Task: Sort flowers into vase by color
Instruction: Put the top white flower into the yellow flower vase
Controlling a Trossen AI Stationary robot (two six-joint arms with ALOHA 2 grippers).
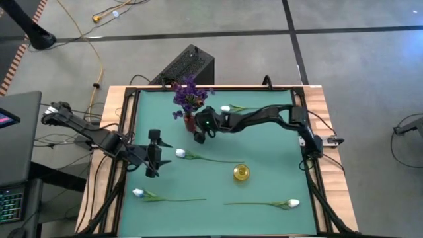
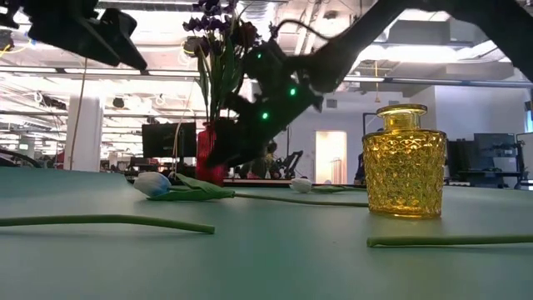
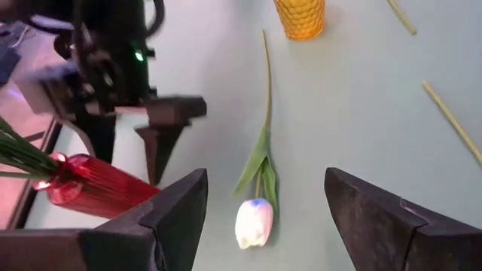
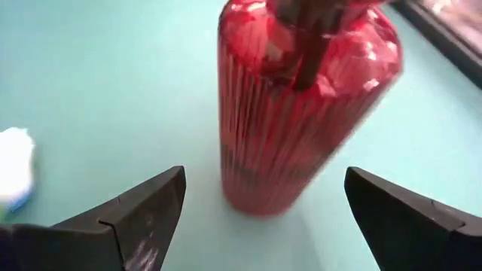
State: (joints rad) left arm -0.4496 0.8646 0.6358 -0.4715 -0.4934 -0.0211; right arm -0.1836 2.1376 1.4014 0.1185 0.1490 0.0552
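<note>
Meanwhile, right end effector (image 4: 256, 199) gapes beside red vase (image 4: 301, 105).

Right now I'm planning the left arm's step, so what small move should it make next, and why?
Probably lower the left gripper onto the white tulip and close. Its fingers stand open on either side of the bloom lying on the mat, nothing held. The right gripper, also open, is by the red vase.
</note>
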